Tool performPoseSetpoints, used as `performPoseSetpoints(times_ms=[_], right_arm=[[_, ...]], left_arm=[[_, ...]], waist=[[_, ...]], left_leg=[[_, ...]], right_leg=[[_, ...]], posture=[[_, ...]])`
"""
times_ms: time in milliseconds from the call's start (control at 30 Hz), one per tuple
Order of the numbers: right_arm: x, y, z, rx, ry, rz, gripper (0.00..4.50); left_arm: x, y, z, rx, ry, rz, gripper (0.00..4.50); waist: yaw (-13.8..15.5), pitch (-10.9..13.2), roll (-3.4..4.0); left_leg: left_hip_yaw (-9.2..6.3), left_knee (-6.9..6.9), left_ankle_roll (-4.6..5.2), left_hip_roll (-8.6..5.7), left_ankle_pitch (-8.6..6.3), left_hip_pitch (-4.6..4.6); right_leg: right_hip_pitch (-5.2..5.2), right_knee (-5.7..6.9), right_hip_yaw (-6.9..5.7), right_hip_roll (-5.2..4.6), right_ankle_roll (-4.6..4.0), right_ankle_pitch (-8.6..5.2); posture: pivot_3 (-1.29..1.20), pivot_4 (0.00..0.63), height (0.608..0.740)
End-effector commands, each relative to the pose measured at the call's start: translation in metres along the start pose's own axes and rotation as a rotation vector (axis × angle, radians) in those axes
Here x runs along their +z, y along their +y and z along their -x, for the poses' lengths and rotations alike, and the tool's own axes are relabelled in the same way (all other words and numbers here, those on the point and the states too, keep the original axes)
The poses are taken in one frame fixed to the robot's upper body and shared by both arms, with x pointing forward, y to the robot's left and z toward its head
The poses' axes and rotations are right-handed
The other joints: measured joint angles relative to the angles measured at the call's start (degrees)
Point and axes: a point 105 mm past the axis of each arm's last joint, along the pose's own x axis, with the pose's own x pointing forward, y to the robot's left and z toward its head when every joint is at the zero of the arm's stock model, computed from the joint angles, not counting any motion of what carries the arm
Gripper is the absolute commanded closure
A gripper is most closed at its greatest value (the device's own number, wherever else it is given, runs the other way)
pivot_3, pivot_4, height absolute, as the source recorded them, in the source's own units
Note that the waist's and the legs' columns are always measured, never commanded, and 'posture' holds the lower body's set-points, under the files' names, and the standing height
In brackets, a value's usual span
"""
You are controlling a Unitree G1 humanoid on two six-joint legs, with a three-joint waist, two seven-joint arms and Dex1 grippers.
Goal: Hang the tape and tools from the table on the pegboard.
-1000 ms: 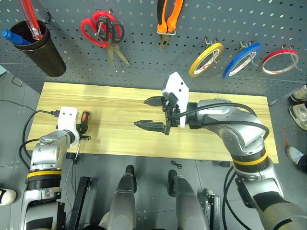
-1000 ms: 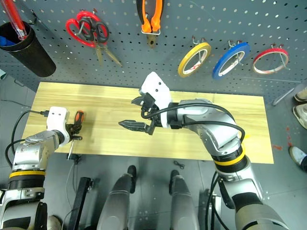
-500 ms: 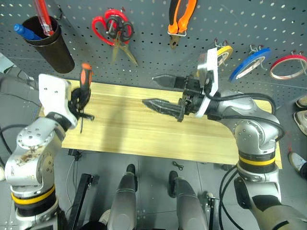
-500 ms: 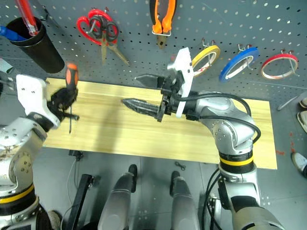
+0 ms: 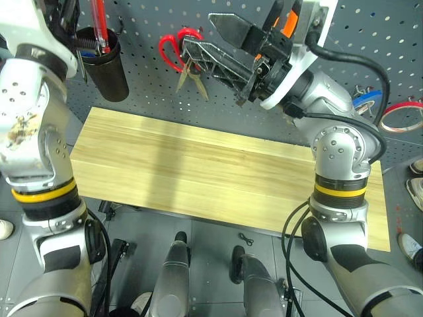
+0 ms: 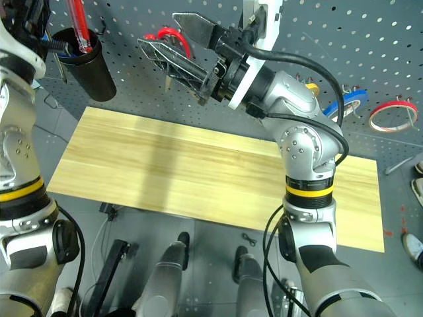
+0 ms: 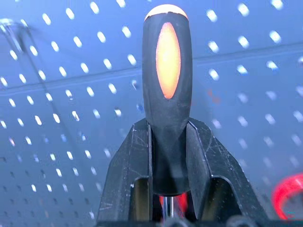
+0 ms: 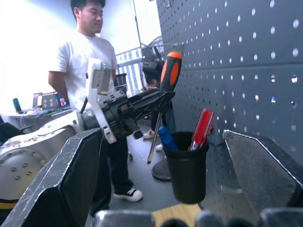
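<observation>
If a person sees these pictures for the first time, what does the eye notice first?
First, the left tool, raised before the pegboard, shut on the orange-and-black screwdriver, above a black cup. Next, the right tool, wide open and holding nothing, in front of the red-handled scissors. Below lies the bare wooden table.

We note the screwdriver (image 7: pixel 166 90), orange-and-black handle upright, clamped in the left gripper (image 7: pixel 166 156) before the dark grey pegboard (image 5: pixel 370 39), above the light wood table's (image 5: pixel 198 172) far left corner.

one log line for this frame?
left tool: shut on screwdriver, raised at pegboard | right tool: open, empty | table: bare
</observation>
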Motion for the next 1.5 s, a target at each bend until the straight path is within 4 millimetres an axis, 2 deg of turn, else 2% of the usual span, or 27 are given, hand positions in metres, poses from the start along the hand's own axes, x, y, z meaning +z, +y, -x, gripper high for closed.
performPoseSetpoints(times_ms=[33,133,233,400,667,900,933,967,1133,1167,1500], right_arm=[[0.021,0.0,0.0,-0.01,-0.066,0.075,0.0],[0.021,-0.002,-0.001,-0.018,-0.065,0.089,0.0],[0.022,-0.003,0.0,-0.025,-0.048,0.106,0.0],[0.022,-0.004,0.002,-0.042,-0.028,0.124,0.0],[0.022,-0.006,0.005,-0.069,-0.008,0.147,0.0],[0.022,-0.009,0.007,-0.085,0.006,0.155,0.0],[0.022,-0.009,0.007,-0.086,0.007,0.155,0.0],[0.021,-0.01,0.008,-0.087,0.011,0.156,0.0],[0.017,-0.012,0.01,-0.094,0.025,0.155,0.0],[0.016,-0.013,0.01,-0.096,0.027,0.155,0.0],[0.007,-0.015,0.017,-0.106,0.061,0.154,0.0]], left_arm=[[0.021,0.002,-0.016,0.039,-0.142,-0.011,4.01],[0.016,0.0,-0.025,0.037,-0.167,0.01,4.01],[0.02,-0.006,-0.036,0.033,-0.216,0.045,4.01],[0.017,-0.013,-0.049,0.035,-0.237,0.121,4.01],[-0.004,-0.023,-0.054,0.025,-0.22,0.148,4.01],[-0.017,-0.023,-0.052,0.033,-0.195,0.135,4.01],[-0.017,-0.023,-0.052,0.032,-0.195,0.136,2.98],[-0.017,-0.023,-0.051,0.032,-0.194,0.136,2.63],[-0.014,-0.01,-0.045,0.068,-0.192,0.118,0.26],[-0.014,-0.007,-0.044,0.076,-0.19,0.115,0.05],[-0.023,0.013,-0.018,0.094,-0.117,0.065,0.05]], waist=[[0.08,-0.33,-0.05],[0.22,-0.76,-0.08],[0.56,-1.39,-0.04],[1.09,-1.69,-0.03],[-0.33,-1.8,-0.06],[-1.89,-1.8,-0.06],[-1.97,-1.8,-0.06],[-2.06,-1.8,-0.06],[-2.85,-1.8,-0.06],[-3.02,-1.8,-0.06],[-3.43,-1.86,-0.05]], left_leg=[[0.0,0.01,-0.01,0.0,0.01,0.0],[0.0,0.02,-0.07,0.0,0.05,0.04],[0.0,0.02,0.02,0.01,0.11,0.06],[0.01,0.04,0.16,0.33,0.41,-0.04],[0.01,0.05,0.27,0.39,0.61,-0.06],[0.01,0.1,0.32,0.39,0.66,-0.05],[0.0,0.12,0.33,0.39,0.66,-0.05],[0.0,0.14,0.34,0.4,0.67,-0.04],[0.0,0.21,0.36,0.4,0.68,-0.02],[0.0,0.22,0.36,0.4,0.69,-0.02],[-0.01,0.27,0.37,0.41,0.72,0.05]], right_leg=[[0.01,0.02,0.0,0.0,0.01,0.02],[0.04,0.06,0.0,0.0,0.01,0.03],[0.04,0.17,-0.07,-0.01,-0.02,0.05],[0.31,0.07,-0.77,-0.02,-0.2,0.33],[0.31,0.19,-0.86,-0.02,-0.27,0.43],[0.31,0.25,-0.87,-0.03,-0.27,0.46],[0.31,0.27,-0.87,-0.03,-0.27,0.46],[0.31,0.29,-0.87,-0.03,-0.27,0.46],[0.31,0.37,-0.86,-0.03,-0.29,0.47],[0.31,0.38,-0.86,-0.04,-0.29,0.48],[0.31,0.92,-0.85,-0.03,-0.3,0.48]], posture=[[0.25,0.242,0.74],[0.22,0.241,0.74],[0.22,0.241,0.74],[0.17,0.235,0.74],[0.15,0.237,0.74],[0.13,0.248,0.74],[0.13,0.248,0.74],[0.13,0.248,0.74],[0.14,0.249,0.74],[0.14,0.249,0.74],[0.17,0.25,0.74]])
